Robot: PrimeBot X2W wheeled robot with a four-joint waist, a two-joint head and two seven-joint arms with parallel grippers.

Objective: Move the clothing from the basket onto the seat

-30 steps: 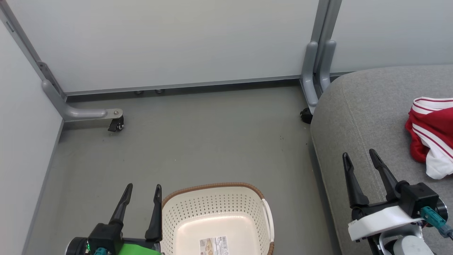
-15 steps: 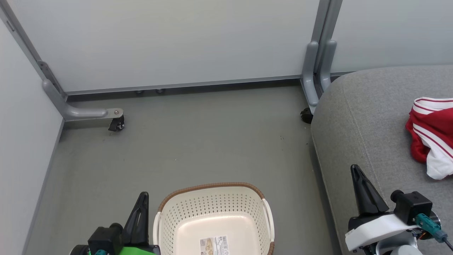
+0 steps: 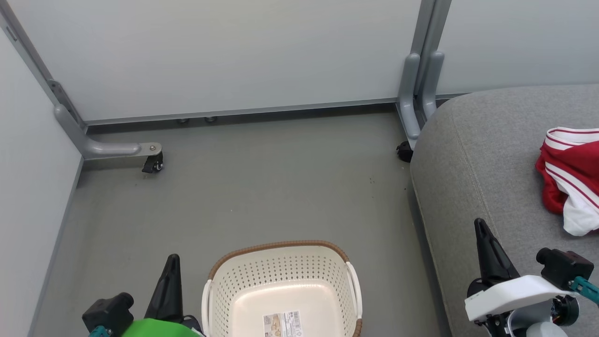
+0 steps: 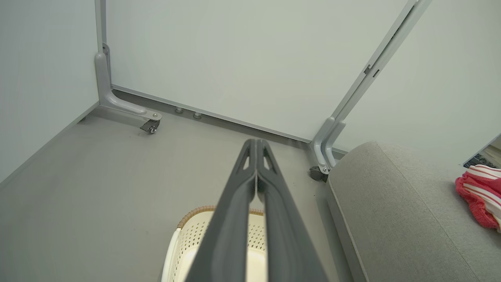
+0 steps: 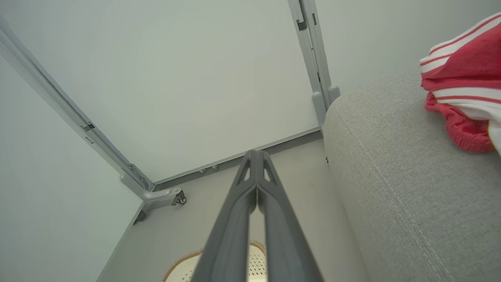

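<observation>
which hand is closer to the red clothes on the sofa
Right. The right hand is over the grey sofa cushion, left of the red clothing lying on it. The left hand is left of the laundry basket, with the basket between it and the cushion.

You're seeing the clothing (image 3: 568, 180) lying on the seat (image 3: 468, 164) and the basket (image 3: 281, 245) standing beside it.
The clothing, red fabric with white stripes, is sitting bunched in a heap, running off the head view's right edge. The seat, a big grey woven cushion with a rounded corner and a stitched seam, is carrying it. The basket, cream, perforated, brown-rimmed, with white side handles, is standing upright left of the seat and apart from it, its floor showing a paper label (image 3: 282, 324).
</observation>
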